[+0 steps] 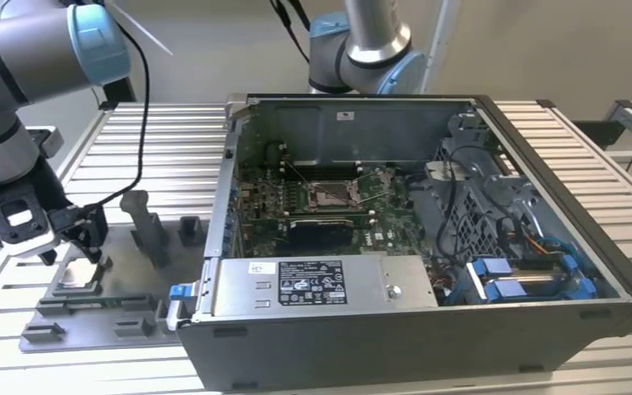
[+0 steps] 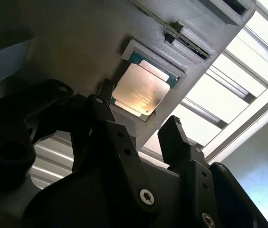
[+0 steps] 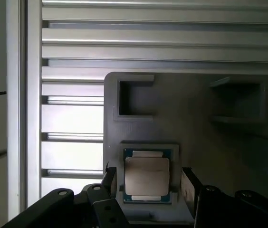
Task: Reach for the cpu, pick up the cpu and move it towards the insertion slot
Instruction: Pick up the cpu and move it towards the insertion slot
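Observation:
The cpu (image 1: 78, 276) lies flat in a square nest at the left end of the grey fixture plate (image 1: 118, 309), silvery top up. In both wrist views the cpu (image 2: 140, 90) (image 3: 147, 175) sits between my two black fingers. My gripper (image 1: 72, 248) (image 2: 135, 113) (image 3: 148, 180) hangs just above it, open, one finger (image 3: 109, 176) on each side of the nest, with a gap between each finger and the chip. The insertion slot (image 1: 332, 193), a shiny square socket with a dark centre, sits on the green board inside the open computer case.
The open computer case (image 1: 426, 337) stands to the exterior view's right of the fixture plate, its wall higher than the plate. Grey upright fixture blocks (image 1: 146, 226) rise beside my gripper. A second arm (image 1: 365, 49) stands behind the case. Everything rests on a ribbed aluminium table (image 1: 162, 140).

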Action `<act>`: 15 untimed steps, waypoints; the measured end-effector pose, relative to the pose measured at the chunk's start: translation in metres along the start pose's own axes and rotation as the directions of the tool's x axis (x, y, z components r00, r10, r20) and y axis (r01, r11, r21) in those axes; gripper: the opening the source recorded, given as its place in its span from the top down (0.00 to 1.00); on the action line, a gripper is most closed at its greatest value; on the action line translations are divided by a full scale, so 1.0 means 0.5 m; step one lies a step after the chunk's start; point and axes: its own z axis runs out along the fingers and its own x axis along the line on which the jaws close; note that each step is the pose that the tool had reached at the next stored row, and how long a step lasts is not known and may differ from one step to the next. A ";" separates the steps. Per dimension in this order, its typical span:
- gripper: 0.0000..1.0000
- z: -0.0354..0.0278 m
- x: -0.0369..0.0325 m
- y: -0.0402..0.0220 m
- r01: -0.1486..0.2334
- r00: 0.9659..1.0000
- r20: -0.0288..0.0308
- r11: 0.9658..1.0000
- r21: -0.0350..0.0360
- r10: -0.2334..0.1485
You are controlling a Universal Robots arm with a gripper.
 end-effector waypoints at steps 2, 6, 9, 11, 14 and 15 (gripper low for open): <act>0.00 0.003 0.000 -0.003 0.000 1.000 0.000 1.000 0.000 0.000; 0.00 0.011 0.000 -0.005 0.000 1.000 0.000 1.000 0.001 0.000; 0.00 0.016 0.000 -0.010 0.000 1.000 0.000 1.000 0.001 0.000; 0.00 0.018 0.000 -0.013 0.000 1.000 0.000 1.000 0.001 0.000; 0.00 0.023 0.000 -0.014 0.000 1.000 0.000 1.000 0.004 0.000; 0.00 0.025 0.001 -0.014 0.000 1.000 0.000 1.000 0.004 0.000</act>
